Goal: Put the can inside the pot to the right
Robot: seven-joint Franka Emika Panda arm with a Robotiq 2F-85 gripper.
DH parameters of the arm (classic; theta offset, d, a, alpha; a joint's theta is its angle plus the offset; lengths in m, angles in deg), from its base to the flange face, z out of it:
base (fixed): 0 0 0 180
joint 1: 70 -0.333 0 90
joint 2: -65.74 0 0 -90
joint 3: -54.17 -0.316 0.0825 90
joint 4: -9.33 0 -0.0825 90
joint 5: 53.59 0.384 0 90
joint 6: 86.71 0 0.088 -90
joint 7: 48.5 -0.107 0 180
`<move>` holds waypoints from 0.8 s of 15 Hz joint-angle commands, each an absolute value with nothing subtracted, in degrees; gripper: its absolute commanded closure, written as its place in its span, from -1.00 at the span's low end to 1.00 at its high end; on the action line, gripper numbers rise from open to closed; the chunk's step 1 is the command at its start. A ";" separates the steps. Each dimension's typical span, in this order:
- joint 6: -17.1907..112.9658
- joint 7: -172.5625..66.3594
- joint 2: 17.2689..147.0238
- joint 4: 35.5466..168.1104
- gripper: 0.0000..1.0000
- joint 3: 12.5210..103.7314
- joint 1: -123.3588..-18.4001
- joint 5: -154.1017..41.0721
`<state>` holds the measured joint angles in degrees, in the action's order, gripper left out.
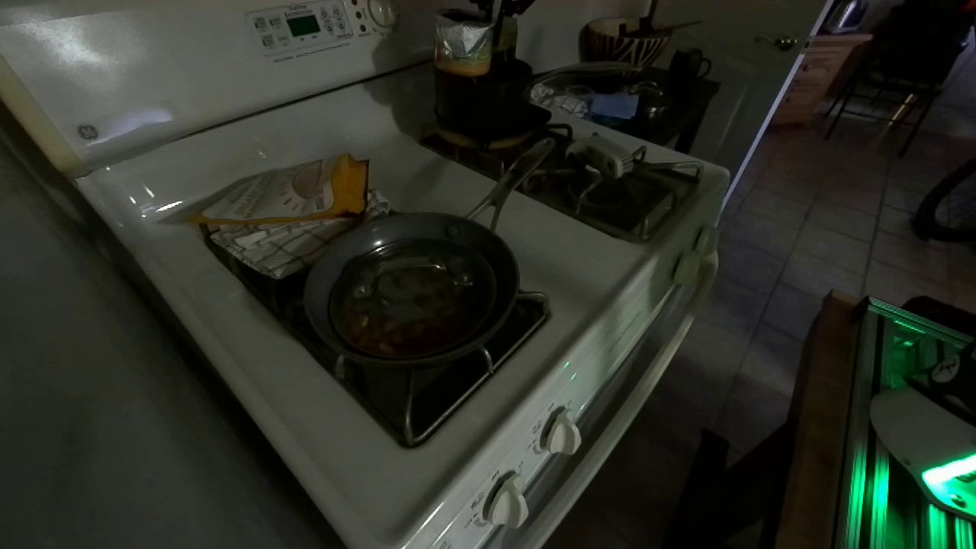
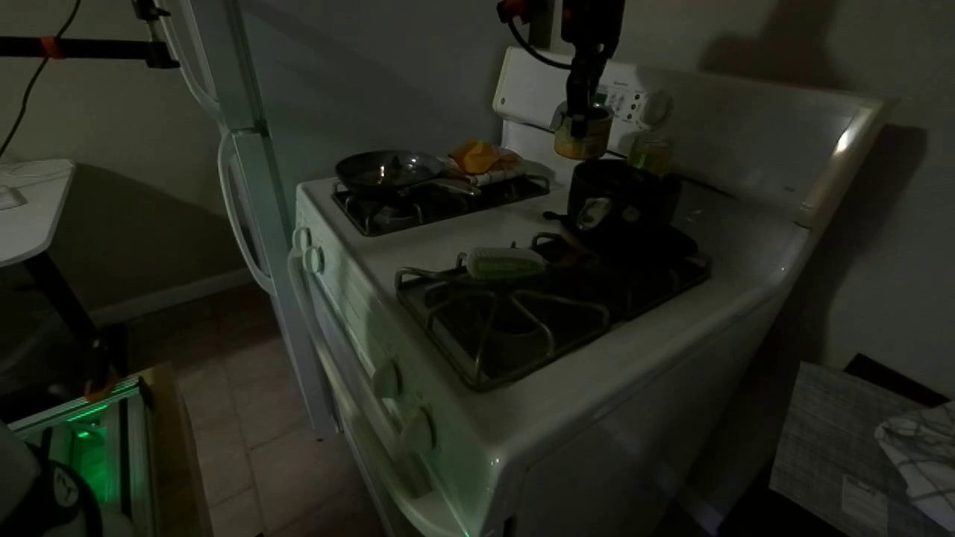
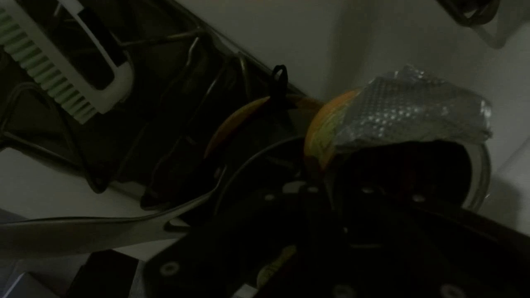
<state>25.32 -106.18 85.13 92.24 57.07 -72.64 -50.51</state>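
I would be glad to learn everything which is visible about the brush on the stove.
The brush looks like white plastic, with a looped handle bearing a dark strip and rows of pale green bristles. It seems to lie on its side, handle and bristles both showing in the wrist view. It rests on a grate of the stove, nearer the front than the pot; nothing else appears to touch it.

This looks like a home kitchen: a white enamelled gas stove [image 1: 564, 263] bears a round, nearly black cooking pot [image 2: 625, 195] and a wide silvery frying pan [image 1: 324, 278], beside a tall pale two-door refrigerator [image 2: 298, 134]. A cream bowl with dark stripes [image 1: 621, 49], a black mug [image 1: 685, 67] and brown wooden drawers [image 1: 817, 78] further off look domestic too.
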 commanded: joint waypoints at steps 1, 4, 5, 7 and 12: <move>22.99 -109.49 89.33 86.46 0.94 57.50 -72.43 -49.45; 22.52 -111.42 91.34 83.94 0.94 58.11 -72.12 -49.60; 22.22 -111.85 91.73 83.22 0.94 58.41 -71.94 -49.87; 21.18 -112.68 92.51 81.95 0.94 58.94 -71.60 -50.31; 20.93 -114.71 93.80 80.61 0.94 60.09 -71.85 -51.99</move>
